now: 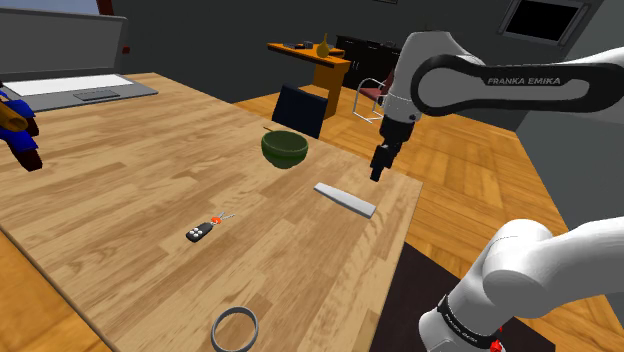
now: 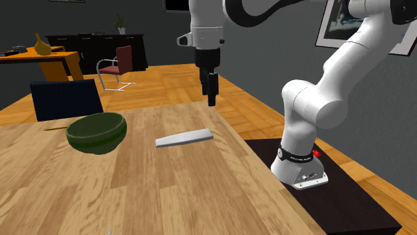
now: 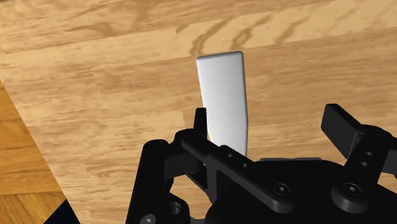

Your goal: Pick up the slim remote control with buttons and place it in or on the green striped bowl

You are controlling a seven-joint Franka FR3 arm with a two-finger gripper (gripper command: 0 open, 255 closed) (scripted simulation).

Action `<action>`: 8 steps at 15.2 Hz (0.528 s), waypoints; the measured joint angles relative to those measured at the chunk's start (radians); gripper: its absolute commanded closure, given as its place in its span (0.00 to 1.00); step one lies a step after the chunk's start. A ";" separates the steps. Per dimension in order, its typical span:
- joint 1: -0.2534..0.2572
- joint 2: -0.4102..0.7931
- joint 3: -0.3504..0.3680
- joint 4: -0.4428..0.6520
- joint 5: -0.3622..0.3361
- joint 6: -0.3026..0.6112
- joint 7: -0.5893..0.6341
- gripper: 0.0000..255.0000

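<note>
The slim remote is drawn as a plain pale grey slab. It lies flat on the wooden table, near the edge by the stand. The dark green bowl stands upright a short way from it, toward the shoulder view's upper left. My black gripper hangs above the table just beyond the remote's end, pointing down and holding nothing. The second exterior view has the gripper above and behind the remote, with the bowl to that view's left. In the wrist view the fingers stand apart, and the remote lies below beside one finger.
A small black key fob and a metal ring lie nearer the table's front. A laptop and a blue object are at the far left. A dark chair back stands behind the bowl. The table edge runs close to the remote.
</note>
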 measured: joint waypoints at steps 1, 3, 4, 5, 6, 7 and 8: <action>0.002 0.035 -0.003 -0.003 0.000 0.039 -0.007 0.00; 0.004 0.094 -0.015 -0.015 -0.003 0.114 -0.030 0.00; 0.003 0.125 -0.024 -0.017 -0.005 0.149 -0.045 0.00; 0.006 0.158 -0.026 -0.016 -0.003 0.182 -0.052 0.00; 0.008 0.183 -0.031 -0.021 -0.003 0.214 -0.063 0.00; 0.011 0.217 -0.033 -0.014 -0.001 0.243 -0.071 0.00; 0.012 0.259 -0.039 -0.013 0.000 0.284 -0.084 0.00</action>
